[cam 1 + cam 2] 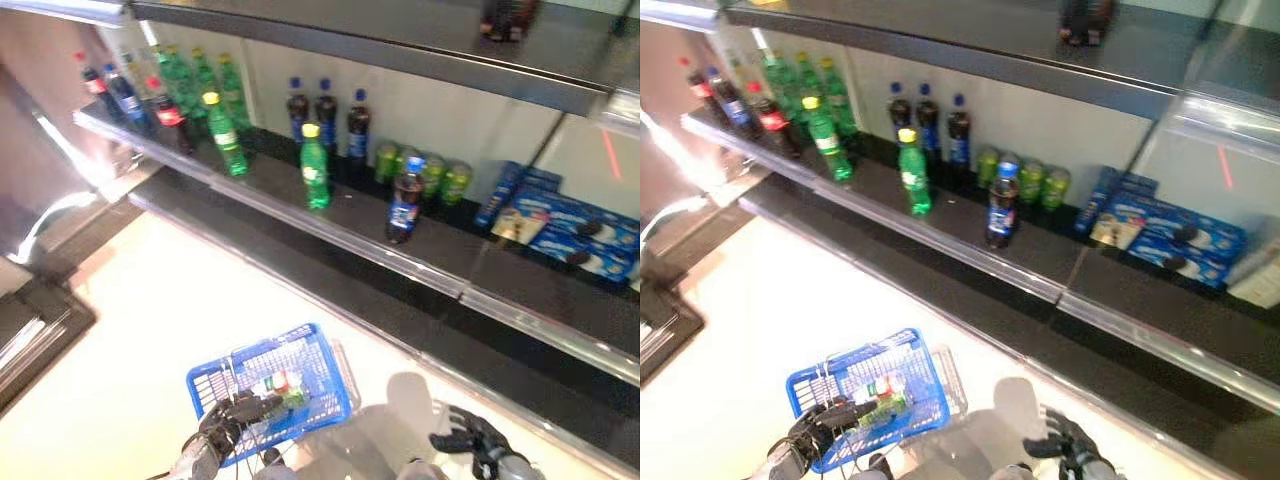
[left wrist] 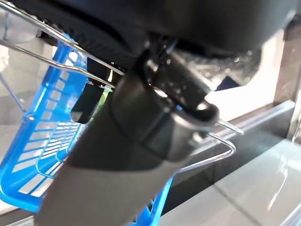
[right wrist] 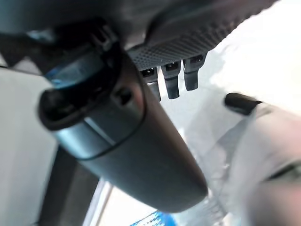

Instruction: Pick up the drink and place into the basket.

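A blue plastic basket [image 1: 300, 358] hangs low in front of me, and my left hand [image 1: 225, 420] is curled round its wire handle [image 2: 225, 139]. Inside the basket lies a green drink with a red cap [image 1: 280, 385]. My right hand [image 1: 470, 435] hovers to the right of the basket, its fingers [image 3: 171, 77] relaxed and holding nothing. Further drinks stand on the dark shelf [image 1: 430, 275] ahead: a dark bottle with a blue label [image 1: 405, 205] near the front edge, and a green bottle with a yellow cap [image 1: 315, 170] to its left.
Three dark bottles [image 1: 326, 118] and several green cans [image 1: 430, 175] stand at the shelf's back. More green and red-capped bottles [image 1: 190, 90] crowd its left end. Blue biscuit boxes [image 1: 570, 230] lie on the right. Another shelf [image 1: 400, 45] overhangs above.
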